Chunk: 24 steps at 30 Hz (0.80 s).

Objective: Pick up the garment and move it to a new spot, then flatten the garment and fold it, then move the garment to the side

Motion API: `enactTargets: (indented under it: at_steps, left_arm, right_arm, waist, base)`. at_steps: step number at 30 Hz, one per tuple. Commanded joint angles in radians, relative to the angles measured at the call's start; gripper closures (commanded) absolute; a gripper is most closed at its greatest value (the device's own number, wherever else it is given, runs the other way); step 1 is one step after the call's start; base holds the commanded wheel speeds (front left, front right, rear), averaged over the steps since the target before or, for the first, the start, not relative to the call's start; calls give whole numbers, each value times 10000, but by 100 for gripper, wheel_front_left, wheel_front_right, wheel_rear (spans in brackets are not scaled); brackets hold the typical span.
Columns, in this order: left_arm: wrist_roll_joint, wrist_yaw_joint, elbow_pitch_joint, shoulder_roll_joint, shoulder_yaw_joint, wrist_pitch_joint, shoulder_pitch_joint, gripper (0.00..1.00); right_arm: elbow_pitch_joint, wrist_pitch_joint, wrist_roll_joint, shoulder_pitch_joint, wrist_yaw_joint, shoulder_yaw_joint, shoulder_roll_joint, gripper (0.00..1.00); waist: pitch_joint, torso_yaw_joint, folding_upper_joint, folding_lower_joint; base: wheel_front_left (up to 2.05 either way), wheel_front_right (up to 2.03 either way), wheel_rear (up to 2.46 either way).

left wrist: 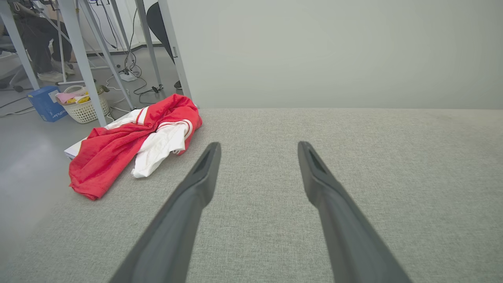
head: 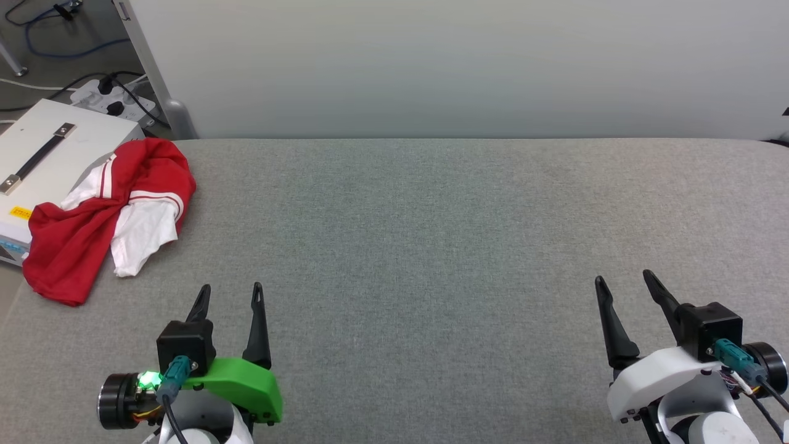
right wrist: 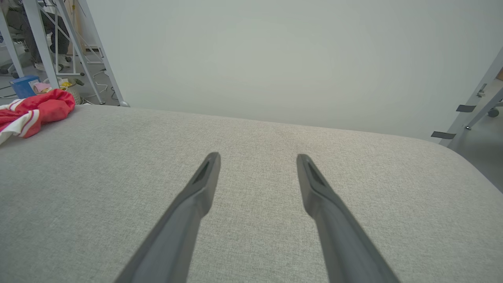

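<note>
Both pairs of jaws stand spread wide and pinch nothing. The left gripper [head: 232, 287] and the right gripper [head: 622, 275] hover over the near part of the grey woven-fabric tabletop [head: 431, 246], well apart from each other, fingers pointing toward the far edge. Treat this as a ready posture: open fingers suit a pick-up that has not yet begun.

Locate the garment [head: 68, 246], a red soft-fabric jersey T-shirt with white short sleeves and red-and-white striped trim. It lies crumpled at the left edge of the tabletop, ahead of and to the left of the left gripper, touched by neither gripper. Part of it rests on the fabric surface. Another part drapes over the white rectangular case with a black strap handle [head: 43, 154] that stands just beside the table. One white sleeve lies uppermost, turned toward the arms. Any chest marking is hidden in the folds.

Expect the left arm to make the first grasp, since it is the nearer one. The right arm would have to cross the whole tabletop.

Check the surroundings before you proceed. The path from the left gripper to the garment runs over plain fabric. Beyond the left edge, on the floor, lie a white power strip with black plugs [head: 105, 98], grey metal frame legs [left wrist: 78, 51], a white woven basket [left wrist: 88, 108] and a blue box [left wrist: 45, 104]. A pale wall panel [head: 431, 61] closes off the far edge. Watch the case: its edge or strap handle could snag the draped cloth, so draw the garment inward, toward the table's middle.
</note>
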Motion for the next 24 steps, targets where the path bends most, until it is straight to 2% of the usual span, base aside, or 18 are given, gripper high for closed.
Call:
enactTargets:
  at_steps: [1, 24]
  left_arm:
    - [-117, -76, 60, -1, -18, -109, 4, 0]
    - [-413, -210, 125, -2, -58, -627, 80, 0]
  right_arm:
    - [45, -111, 138, -180, 0, -26, -11, 0]
    - [204, -636, 318, -345, 1, 6, -18, 0]
  waist:
    - [1, 0, 25, 0]
    - [17, 19, 49, 0]
  base:
    - [0, 0, 0]
    - [0, 0, 0]
